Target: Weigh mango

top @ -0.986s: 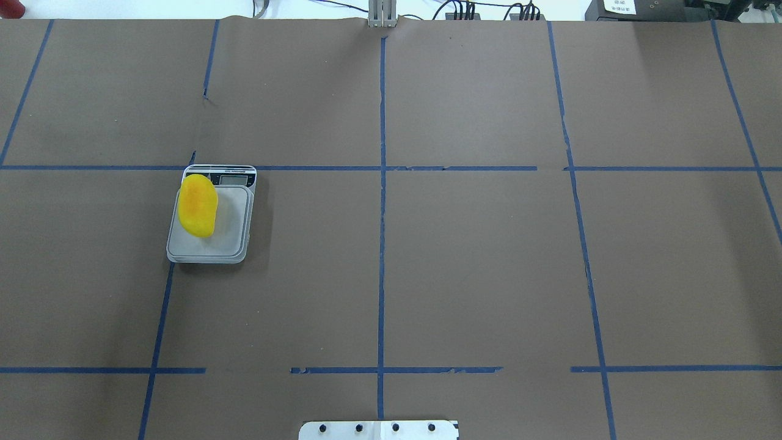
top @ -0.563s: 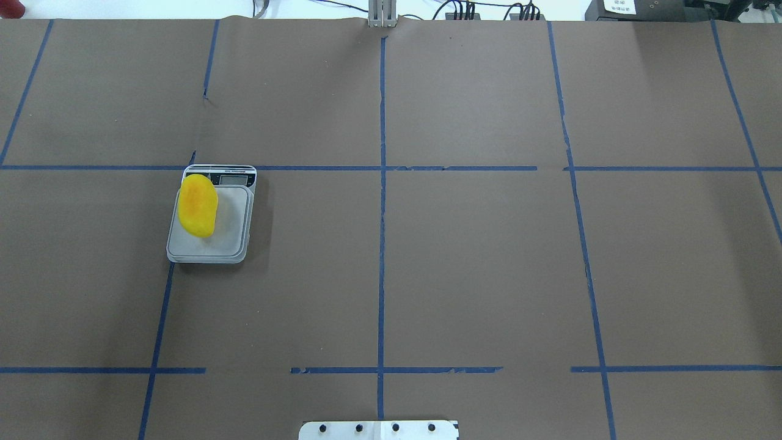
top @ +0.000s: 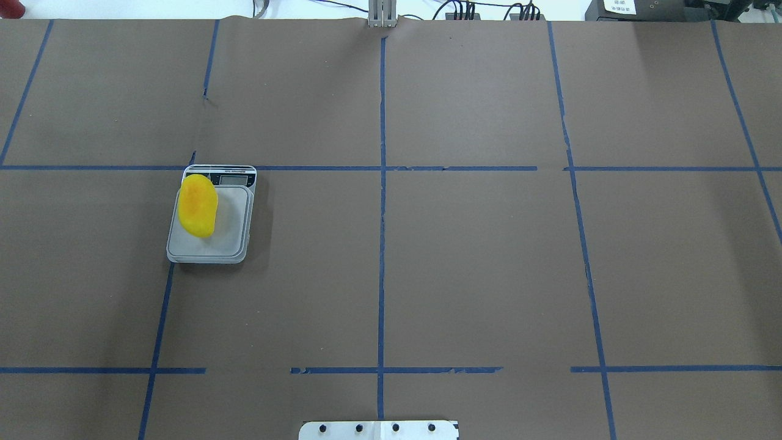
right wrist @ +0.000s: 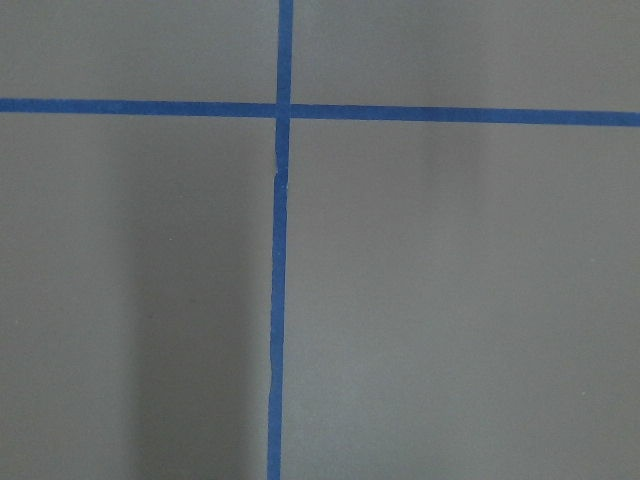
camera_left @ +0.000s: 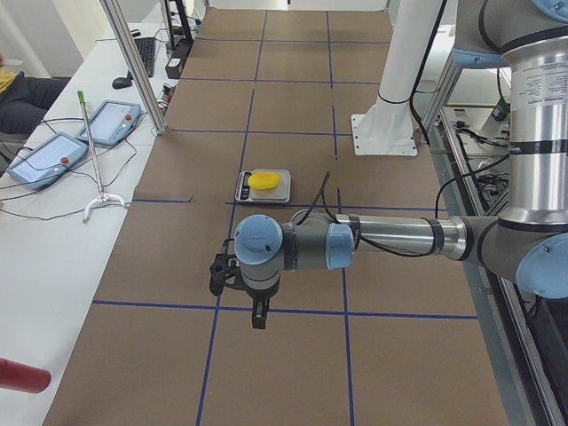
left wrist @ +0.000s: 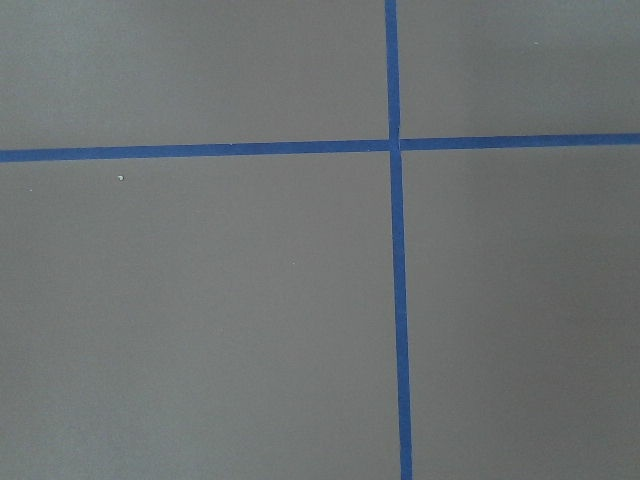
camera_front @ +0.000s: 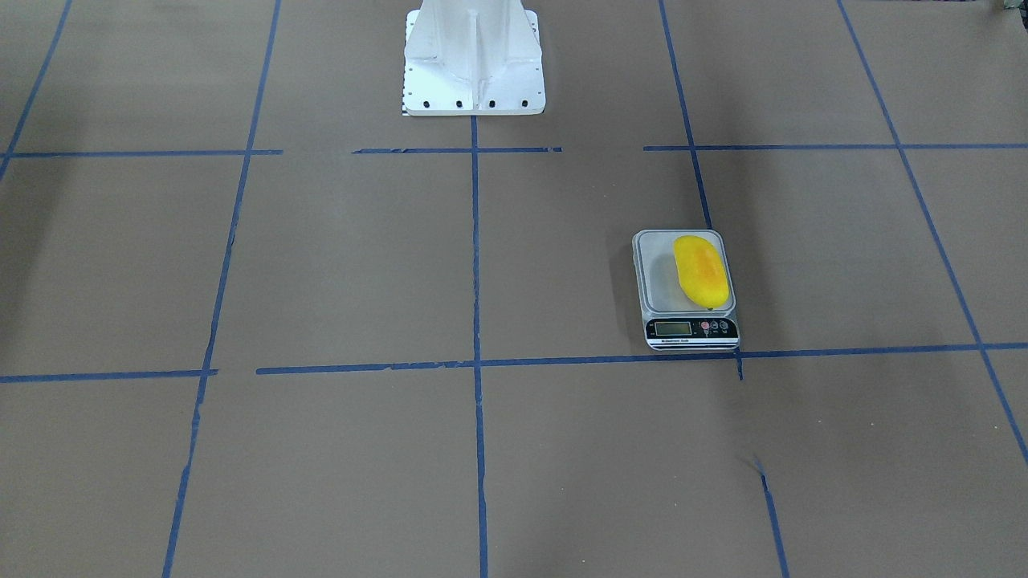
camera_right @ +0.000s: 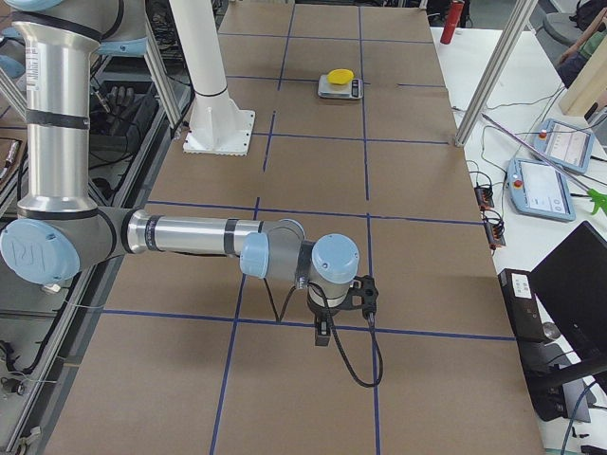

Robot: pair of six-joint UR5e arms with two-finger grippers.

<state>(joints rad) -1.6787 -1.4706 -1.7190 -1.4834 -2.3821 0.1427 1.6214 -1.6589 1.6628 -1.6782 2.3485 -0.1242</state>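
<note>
The yellow mango [top: 197, 205] with an orange blush lies on the platform of a small grey digital scale [top: 231, 229], toward the platform's left side and display end. It also shows in the front view [camera_front: 701, 271] on the scale [camera_front: 660, 282], and in the side views [camera_left: 267, 181] [camera_right: 340, 76]. My left gripper [camera_left: 257, 312] hangs over bare table far from the scale. My right gripper [camera_right: 322, 334] hangs at the opposite end of the table. I cannot tell whether either is open or shut. Both wrist views show only brown paper and blue tape.
The table is covered in brown paper with a blue tape grid [top: 382, 168]. The white robot pedestal [camera_front: 472, 56] stands at the robot's edge. Teach pendants [camera_left: 106, 120] [camera_right: 560, 147] and cables lie on the side bench. A red cylinder [camera_left: 22, 377] lies near the table's left end.
</note>
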